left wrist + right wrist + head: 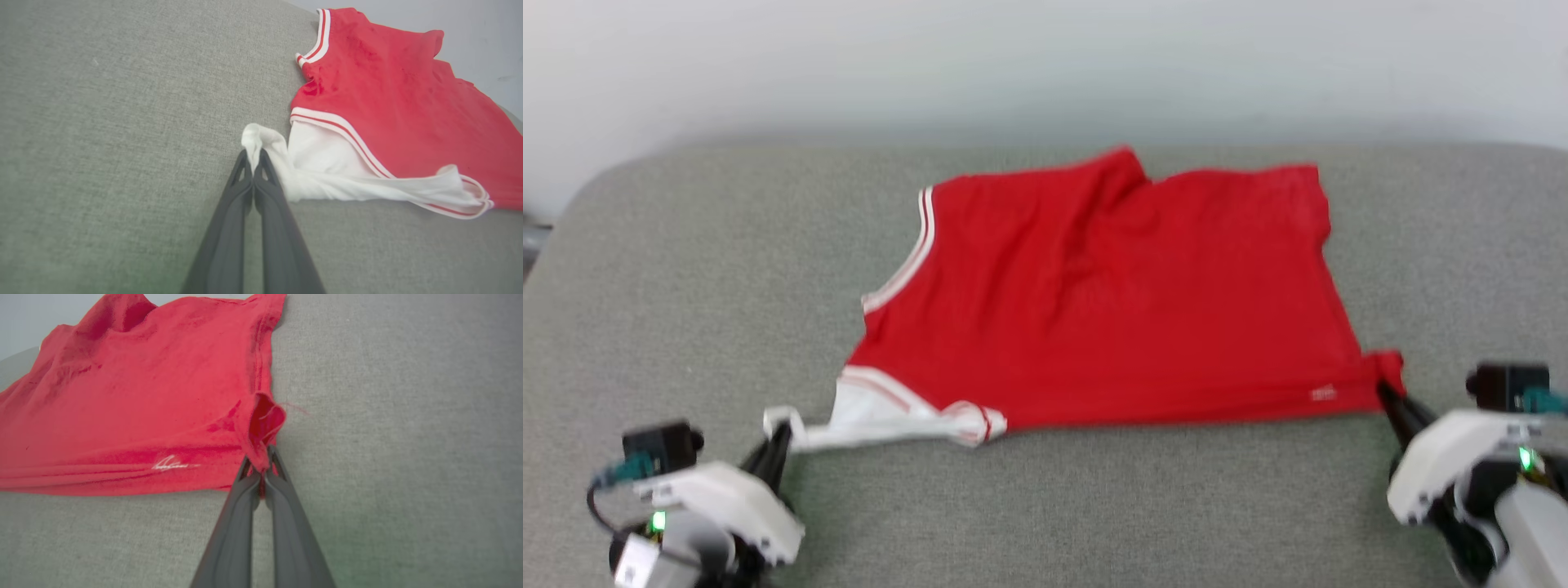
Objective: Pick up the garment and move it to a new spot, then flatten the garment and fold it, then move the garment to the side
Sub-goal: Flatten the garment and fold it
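- You are looking at a bright red, thin, soft jersey garment (1111, 294). It is lying spread out and mildly rumpled across the middle of the surface, reaching toward the far edge.
- Its white sleeve (327, 163) is trailing out at the near left, bunched and twisted, and red-and-white striped trim (923, 245) is edging the armhole.
- A small white stitched mark (173, 464) is sitting by the hem at the near right; it is too small to read.
- Your left gripper (253, 157) is clamping its long dark fingers together on the tip of the white sleeve.
- Your right gripper (264, 459) is pinching the near right red corner, fingers pressed together on a puckered fold.
- Everything is resting on a grey woven surface (686, 269) with a rounded far left corner, and a plain pale wall (1045, 65) is rising behind it.
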Robot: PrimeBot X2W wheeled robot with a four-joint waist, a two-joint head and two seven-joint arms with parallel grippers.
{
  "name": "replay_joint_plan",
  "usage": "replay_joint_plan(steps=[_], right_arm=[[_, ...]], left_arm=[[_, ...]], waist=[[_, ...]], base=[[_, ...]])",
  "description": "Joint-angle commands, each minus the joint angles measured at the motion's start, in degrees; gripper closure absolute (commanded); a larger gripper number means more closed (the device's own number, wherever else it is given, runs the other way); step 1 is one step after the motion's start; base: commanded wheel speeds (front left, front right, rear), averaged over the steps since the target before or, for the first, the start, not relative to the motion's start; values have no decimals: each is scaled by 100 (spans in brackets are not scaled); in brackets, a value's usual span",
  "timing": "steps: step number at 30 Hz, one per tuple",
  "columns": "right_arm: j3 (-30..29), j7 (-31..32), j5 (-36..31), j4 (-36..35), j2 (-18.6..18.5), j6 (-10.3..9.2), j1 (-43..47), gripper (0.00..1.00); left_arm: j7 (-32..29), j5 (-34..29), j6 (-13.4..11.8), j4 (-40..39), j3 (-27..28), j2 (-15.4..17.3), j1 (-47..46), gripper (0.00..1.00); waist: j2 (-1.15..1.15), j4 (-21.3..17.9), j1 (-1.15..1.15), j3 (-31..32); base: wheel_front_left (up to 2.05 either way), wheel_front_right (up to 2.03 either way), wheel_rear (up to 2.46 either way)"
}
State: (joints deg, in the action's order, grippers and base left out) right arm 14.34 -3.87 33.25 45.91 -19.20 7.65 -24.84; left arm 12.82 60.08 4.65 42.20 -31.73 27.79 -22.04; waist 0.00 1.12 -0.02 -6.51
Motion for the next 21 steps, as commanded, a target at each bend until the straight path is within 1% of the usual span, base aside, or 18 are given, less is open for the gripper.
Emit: replay_joint_plan(steps=[1, 3, 5, 6, 8, 11, 16, 19, 21], right_arm=[[-154, 35, 52, -167, -201, -31, 370, 100], [-263, 89, 42, -432, -247, -31, 784, 100], [-418, 154, 41, -724, -217, -31, 1176, 100], [-418, 154, 41, -724, -217, -31, 1176, 100], [-593, 254, -73, -1019, -192, -34, 1604, 100], [-914, 469, -237, -1530, -49, -37, 2216, 100], [-1510, 1013, -620, -2510, 317, -37, 3115, 100], [-1861, 1354, -884, -3156, 591, -35, 3427, 100], [-1999, 1589, -1036, -3529, 765, -28, 3503, 100]], left_arm=[[1, 73, -175, -121, 57, 189, 335, 100], [-68, 117, -326, -405, 53, 279, 685, 100], [-90, 198, -490, -721, 109, 383, 1008, 100], [-90, 198, -490, -721, 109, 383, 1008, 100], [-182, 274, -695, -1072, 107, 457, 1393, 100], [-281, 404, -1003, -1634, 176, 621, 1870, 100], [-477, 562, -1517, -2635, 271, 897, 2543, 100], [-462, 559, -1727, -3184, 354, 1060, 2717, 100], [-471, 503, -1808, -3463, 375, 1120, 2683, 100]], waist=[[0, 5, 2, 273], [0, 21, 2, 390], [0, 36, 2, 482], [0, 36, 2, 482], [0, 55, 2, 573], [0, 79, 2, 676], [0, 98, 2, 717], [0, 89, 2, 663], [0, 69, 2, 607]], base=[[0, 0, 0], [0, 0, 0], [0, 0, 0], [0, 0, 0], [0, 0, 0], [0, 0, 0], [0, 0, 0], [0, 0, 0], [0, 0, 0]])
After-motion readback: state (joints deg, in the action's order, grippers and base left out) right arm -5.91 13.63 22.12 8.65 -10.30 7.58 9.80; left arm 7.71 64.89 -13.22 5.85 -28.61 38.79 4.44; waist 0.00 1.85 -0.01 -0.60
